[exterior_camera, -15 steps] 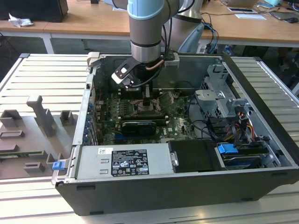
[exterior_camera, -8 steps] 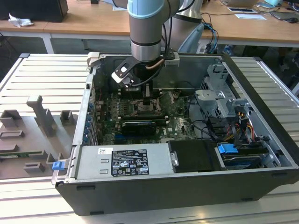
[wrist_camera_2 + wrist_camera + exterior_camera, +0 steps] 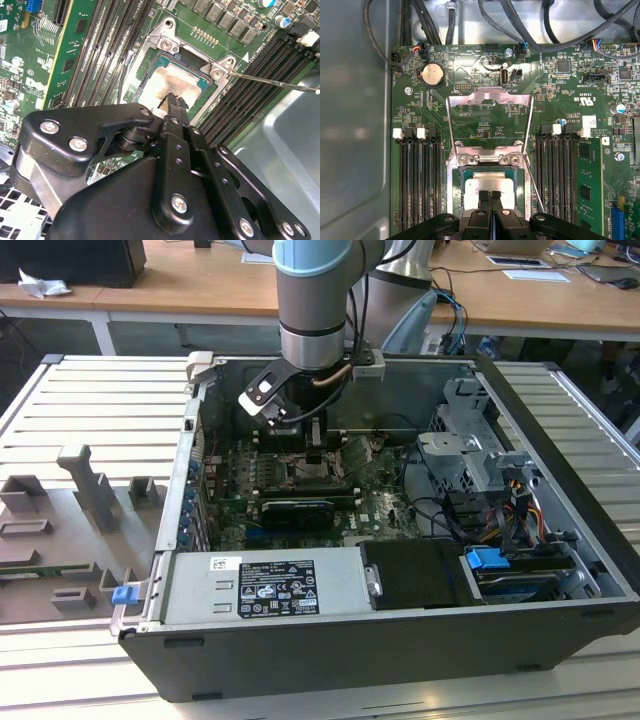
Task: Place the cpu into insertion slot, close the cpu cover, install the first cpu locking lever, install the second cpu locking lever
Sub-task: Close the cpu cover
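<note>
Case [image 3: 400, 660]: open, my arm's reaching inside.
Insertion slot [image 3: 453, 190]: cpu [image 3: 476, 186] lies flat in it.
Cpu cover [image 3: 488, 96]: flipped up, not closed yet.
Gripper [image 3: 490, 196]: fingers pinched together, tips at the cpu's face.
Worry: I reckon any sideways drag skews the chip and bends socket pins.
</note>
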Tool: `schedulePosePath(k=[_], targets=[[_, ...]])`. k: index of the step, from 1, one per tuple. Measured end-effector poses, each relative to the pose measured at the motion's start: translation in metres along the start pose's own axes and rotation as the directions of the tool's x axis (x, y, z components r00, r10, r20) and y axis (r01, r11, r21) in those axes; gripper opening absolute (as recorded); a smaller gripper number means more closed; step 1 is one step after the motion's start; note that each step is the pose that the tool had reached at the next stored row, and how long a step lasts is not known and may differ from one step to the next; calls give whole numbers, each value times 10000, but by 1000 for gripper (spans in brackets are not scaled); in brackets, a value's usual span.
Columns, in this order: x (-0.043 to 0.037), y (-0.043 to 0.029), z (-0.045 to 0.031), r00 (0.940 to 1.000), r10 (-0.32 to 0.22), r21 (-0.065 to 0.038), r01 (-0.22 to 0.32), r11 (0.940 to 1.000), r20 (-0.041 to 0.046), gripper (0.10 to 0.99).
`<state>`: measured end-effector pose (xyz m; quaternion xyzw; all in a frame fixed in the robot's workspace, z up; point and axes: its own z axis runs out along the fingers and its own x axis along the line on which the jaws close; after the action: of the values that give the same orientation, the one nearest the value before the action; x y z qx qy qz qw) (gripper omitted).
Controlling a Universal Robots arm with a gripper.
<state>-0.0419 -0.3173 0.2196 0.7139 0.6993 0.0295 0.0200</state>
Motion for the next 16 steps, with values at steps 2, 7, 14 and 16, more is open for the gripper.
schedulePosePath(k=[2, 7, 14, 16], targets=[[0, 0, -4, 10000, 1, -1, -1, 10000, -2, 106], [1, 2, -23, 10000, 0, -1, 0, 10000, -1, 106], [1, 3, -38, 10000, 3, -2, -3, 10000, -3, 106], [1, 3, -41, 10000, 3, -1, -3, 10000, -2, 106]])
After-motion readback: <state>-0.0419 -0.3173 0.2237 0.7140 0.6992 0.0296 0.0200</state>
